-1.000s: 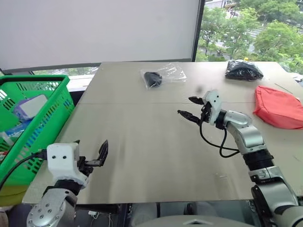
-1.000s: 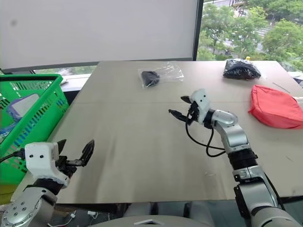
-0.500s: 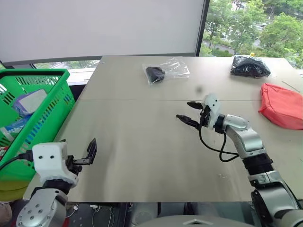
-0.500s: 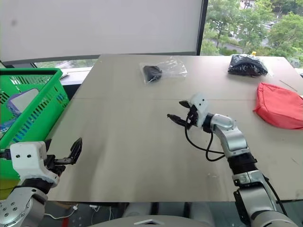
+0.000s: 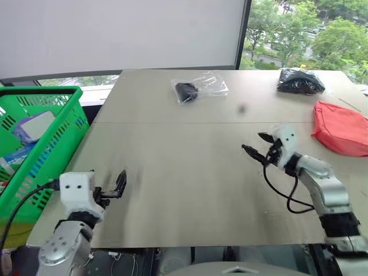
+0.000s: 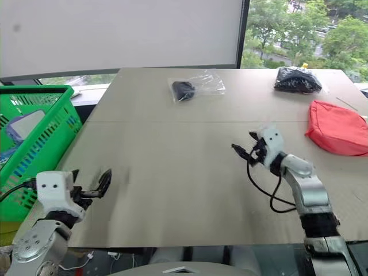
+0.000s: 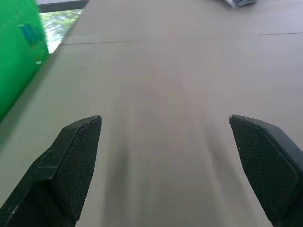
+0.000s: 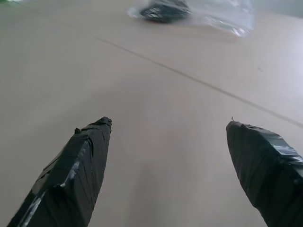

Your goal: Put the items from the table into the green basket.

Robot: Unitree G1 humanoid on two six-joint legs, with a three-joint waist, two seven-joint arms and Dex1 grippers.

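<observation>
The green basket stands off the table's left edge, with the soft purple tissue pack inside it. A clear bag with a black object lies at the far middle. At the far right lies the black crinkly bundle, and the flat red pouch sits nearer on the right. My left gripper hovers open and empty over the near left corner, beside the basket. My right gripper is open and empty over the bare right-middle of the table, pointing toward the clear bag.
A thin seam crosses the tabletop. A window with trees behind it runs along the far side. Between the two grippers lies bare tabletop.
My right gripper has drawn back to the right and lower, away from the table's middle. My left gripper has eased slightly forward and down. Both stay open.
</observation>
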